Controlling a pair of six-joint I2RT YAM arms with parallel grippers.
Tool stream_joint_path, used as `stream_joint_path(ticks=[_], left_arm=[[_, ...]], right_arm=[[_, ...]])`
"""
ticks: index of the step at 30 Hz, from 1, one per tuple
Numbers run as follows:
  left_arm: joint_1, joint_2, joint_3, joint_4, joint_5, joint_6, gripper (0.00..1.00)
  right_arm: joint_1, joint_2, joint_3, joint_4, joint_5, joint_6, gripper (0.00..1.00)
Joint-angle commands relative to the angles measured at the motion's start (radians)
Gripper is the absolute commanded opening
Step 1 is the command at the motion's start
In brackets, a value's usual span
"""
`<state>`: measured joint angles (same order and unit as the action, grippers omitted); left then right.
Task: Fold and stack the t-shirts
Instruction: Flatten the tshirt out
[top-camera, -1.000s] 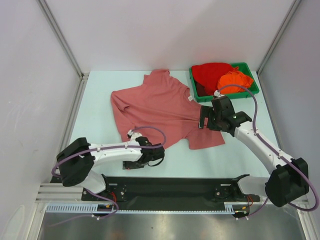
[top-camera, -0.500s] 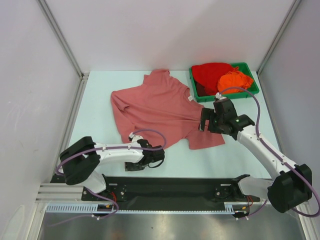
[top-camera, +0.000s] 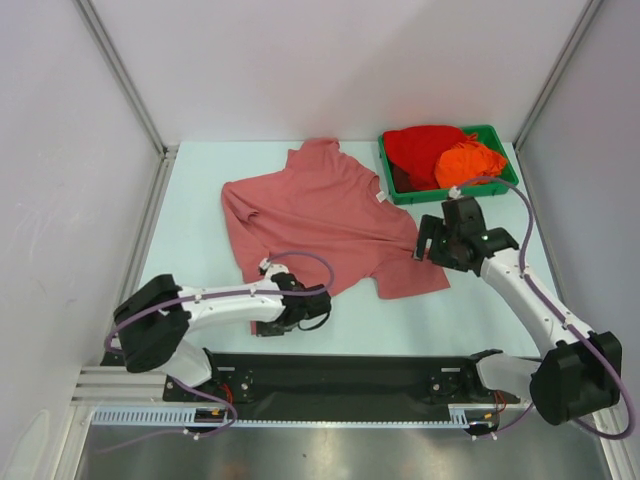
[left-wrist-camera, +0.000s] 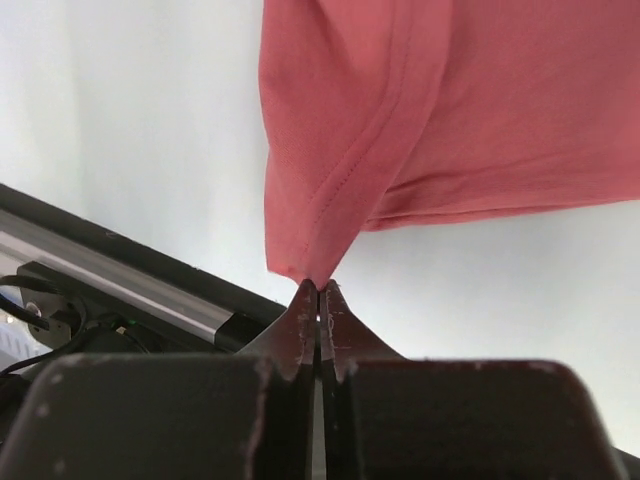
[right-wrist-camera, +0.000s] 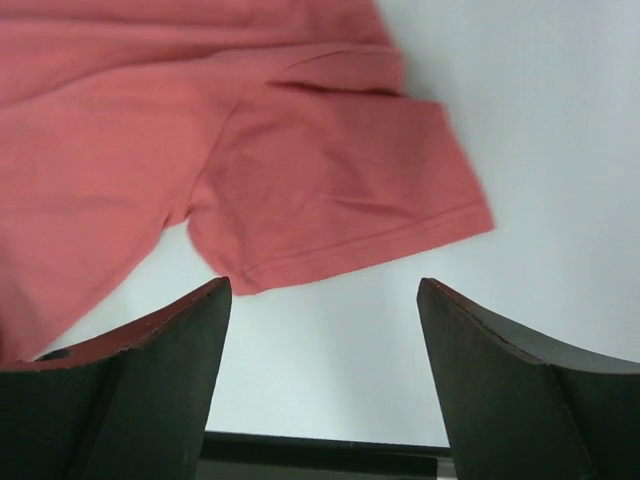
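1. So, the salmon t-shirt (top-camera: 320, 220) lies spread out on the table (top-camera: 200, 200) between the two grippers. It's mostly flat with a few wrinkles.
2. Its hem corner (left-wrist-camera: 300, 265) narrows to a point right at the tips of the left gripper (left-wrist-camera: 318, 300). Those fingers are pressed together with no gap, and they look to be pinching that corner.
3. The rest of the shirt fans out ahead of the left gripper and off to its right.
4. The right gripper (right-wrist-camera: 325, 330) is spread wide with nothing between its fingers, only bare table under the gap.
5. One short sleeve (right-wrist-camera: 340, 200) lies flat just ahead of the right gripper, and the shirt's body runs off to its left. From the wrist view, neither finger touches the cloth.
6. Beyond the right gripper sits the green tray (top-camera: 508, 180) with the red t-shirt (top-camera: 420, 148) and the orange t-shirt (top-camera: 470, 160) bunched up inside. The orange one is on the tray's right side, partly on top of the red.
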<state>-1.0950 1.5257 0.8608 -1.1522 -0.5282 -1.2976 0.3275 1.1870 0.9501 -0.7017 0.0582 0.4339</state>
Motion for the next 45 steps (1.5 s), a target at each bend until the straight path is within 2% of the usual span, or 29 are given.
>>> stream_joint_path(ticks=[1, 3, 4, 10, 13, 16, 23, 27, 32, 45], left_arm=[[0.038, -0.102, 0.089, -0.075, -0.087, 0.040, 0.00], [0.078, -0.142, 0.104, -0.073, -0.096, 0.076, 0.00], [0.134, -0.197, 0.103, -0.067, -0.092, 0.090, 0.00], [0.345, -0.432, 0.023, 0.153, -0.009, 0.268, 0.00], [0.386, -0.499, 0.001, 0.249, 0.010, 0.346, 0.00], [0.399, -0.495, -0.014, 0.307, 0.033, 0.399, 0.00], [0.451, -0.512, -0.071, 0.390, 0.079, 0.494, 0.00], [0.466, -0.553, -0.104, 0.433, 0.111, 0.508, 0.00], [0.471, -0.555, -0.111, 0.447, 0.122, 0.518, 0.00], [0.491, -0.575, -0.115, 0.450, 0.135, 0.538, 0.00]], right_arm=[[-0.123, -0.012, 0.003, -0.039, -0.047, 0.043, 0.81], [-0.157, -0.007, -0.004, -0.070, -0.043, 0.069, 0.79], [-0.188, -0.006, -0.007, -0.076, -0.035, 0.072, 0.79], [-0.288, -0.024, -0.126, -0.049, -0.079, 0.134, 0.70], [-0.303, -0.036, -0.201, 0.008, -0.081, 0.160, 0.67], [-0.309, -0.046, -0.272, 0.080, -0.066, 0.193, 0.58], [-0.311, -0.032, -0.290, 0.128, 0.000, 0.171, 0.51], [-0.311, 0.006, -0.287, 0.182, 0.017, 0.132, 0.41], [-0.311, 0.081, -0.271, 0.217, 0.034, 0.121, 0.39], [-0.311, 0.154, -0.272, 0.277, 0.034, 0.082, 0.39]])
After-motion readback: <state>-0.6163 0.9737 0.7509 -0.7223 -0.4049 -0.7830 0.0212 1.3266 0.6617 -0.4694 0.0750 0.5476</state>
